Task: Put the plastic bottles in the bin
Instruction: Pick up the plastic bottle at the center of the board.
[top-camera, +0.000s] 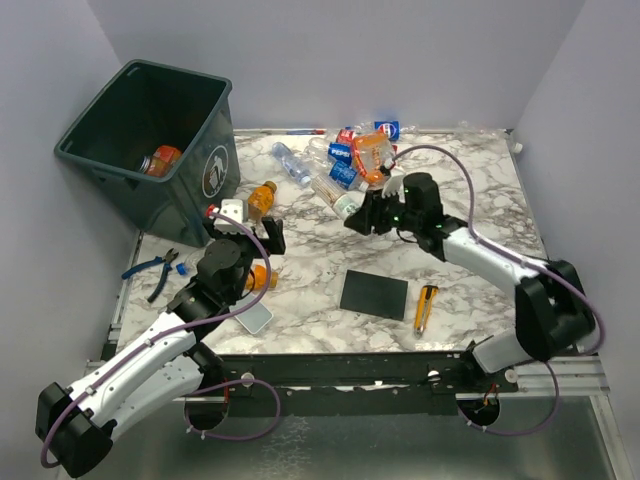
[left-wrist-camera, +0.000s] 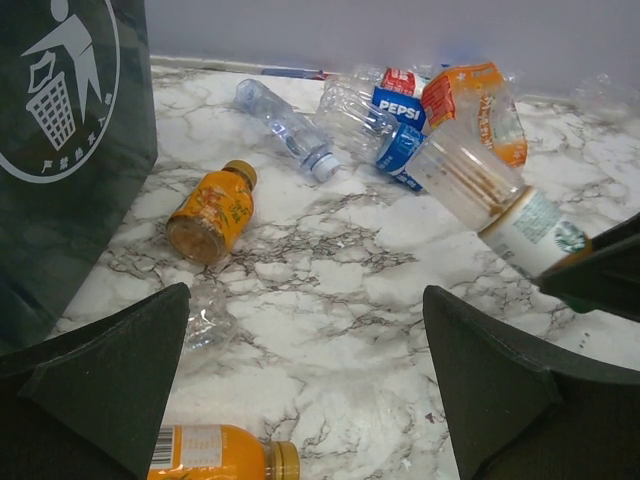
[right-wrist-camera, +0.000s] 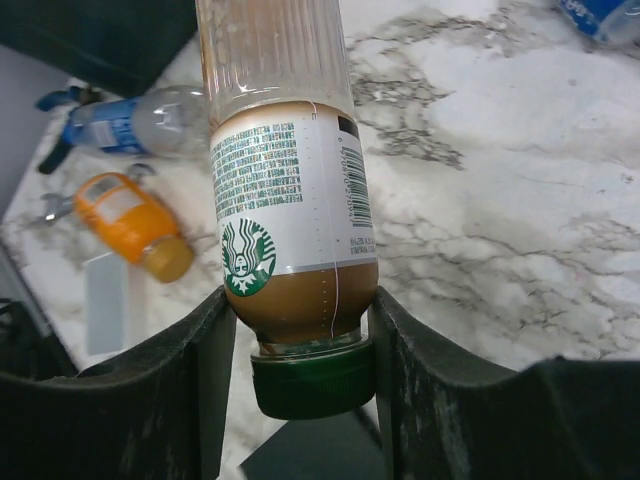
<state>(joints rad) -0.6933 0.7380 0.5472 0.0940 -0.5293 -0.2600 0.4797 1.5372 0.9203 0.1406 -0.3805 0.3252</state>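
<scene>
My right gripper (top-camera: 368, 213) (right-wrist-camera: 303, 300) is shut on a Starbucks bottle (right-wrist-camera: 285, 200) (top-camera: 346, 206) with a white label and a green cap, its fingers gripping just above the cap. That bottle (left-wrist-camera: 530, 230) is held in the air, clear of the pile of crushed plastic bottles (top-camera: 352, 155) at the back centre. My left gripper (top-camera: 268, 238) (left-wrist-camera: 305, 300) stands open over bare marble. An orange bottle (left-wrist-camera: 210, 212) (top-camera: 262, 197) lies ahead of it and another (left-wrist-camera: 215, 452) (top-camera: 258, 278) lies beneath it. The dark bin (top-camera: 215, 165) (left-wrist-camera: 60, 150) stands at the back left with an orange bottle (top-camera: 163, 158) inside.
A black flat pad (top-camera: 374, 294) and a yellow utility knife (top-camera: 426, 308) lie near the front centre. Blue pliers (top-camera: 155, 268) rest at the left edge. A pale flat card (top-camera: 255, 318) sits beside the left arm. A crushed clear bottle (left-wrist-camera: 205, 315) lies by the left finger.
</scene>
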